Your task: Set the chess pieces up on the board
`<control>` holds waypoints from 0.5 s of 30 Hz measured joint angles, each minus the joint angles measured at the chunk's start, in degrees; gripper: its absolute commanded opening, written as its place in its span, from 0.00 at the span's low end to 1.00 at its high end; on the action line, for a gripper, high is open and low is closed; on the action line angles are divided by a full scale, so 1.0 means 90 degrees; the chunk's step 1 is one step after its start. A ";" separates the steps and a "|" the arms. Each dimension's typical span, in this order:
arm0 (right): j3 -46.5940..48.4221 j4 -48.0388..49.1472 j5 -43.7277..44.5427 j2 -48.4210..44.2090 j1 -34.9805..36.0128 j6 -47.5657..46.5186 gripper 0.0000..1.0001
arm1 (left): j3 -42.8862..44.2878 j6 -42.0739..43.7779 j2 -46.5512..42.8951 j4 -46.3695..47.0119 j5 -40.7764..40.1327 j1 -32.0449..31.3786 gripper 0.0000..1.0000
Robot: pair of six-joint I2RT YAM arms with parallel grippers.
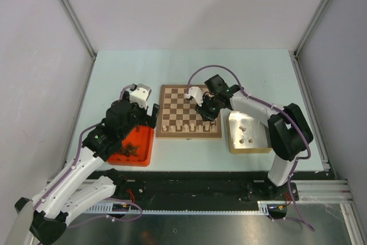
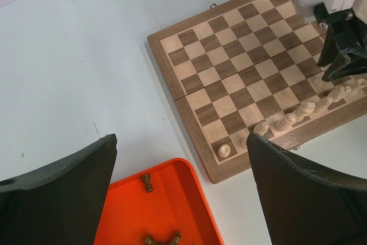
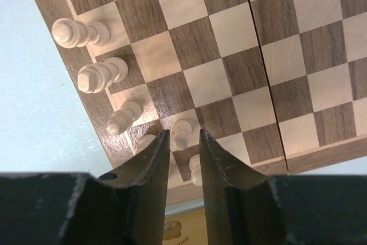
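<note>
**Item 1, right pincer** (image 3: 184, 135): poised low over the near right corner of the board (image 1: 183, 98), pointing down at it. Jaws parted only narrowly. It looks released rather than clenched, and nothing is lifted.

**Item 2, pale pawn** (image 3: 182, 131): stands upright on a corner-side square, directly between the 2 fingertips, with its long axis vertical. A thin gap seems to show on each side of it. Judged to be set down and free, though contact with a pad cannot be ruled out.

**Item 3, row of pale pieces** (image 2: 285, 121): lined along the board's near edge, all upright. The pawn's neighbours stand just beside the fingertips and are what is in the way. A straight lift seems safest, since any sideways drift could topple one.

**Item 4, gold tin** (image 1: 250, 151): on the table (image 1: 114, 73) just right of the board, holding a few more pale pieces. It is nearest the right arm and is the likely next source.

**Item 5, left pincer** (image 2: 180, 142): spread wide and empty, hanging over the red tray (image 2: 178, 199), well apart from the pawn.

**Item 6, dark pieces** (image 2: 148, 183): lying loose in the red tray, left of the board. None is on the board yet.
</note>
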 measured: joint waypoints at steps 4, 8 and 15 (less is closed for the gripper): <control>0.0032 -0.0087 -0.0010 -0.0231 -0.0010 -0.0002 0.35 | 0.0000 0.0000 -0.0012 0.0000 -0.0002 0.0000 1.00; 0.0066 -0.0245 -0.0226 -0.0590 -0.0136 -0.0032 0.37 | -0.0015 0.0000 -0.0146 0.0007 -0.0012 0.0000 1.00; 0.0095 -0.0826 -0.0940 -0.1202 -0.0879 -0.0338 0.40 | -0.0049 0.0000 -0.0318 0.0063 -0.0056 0.0002 1.00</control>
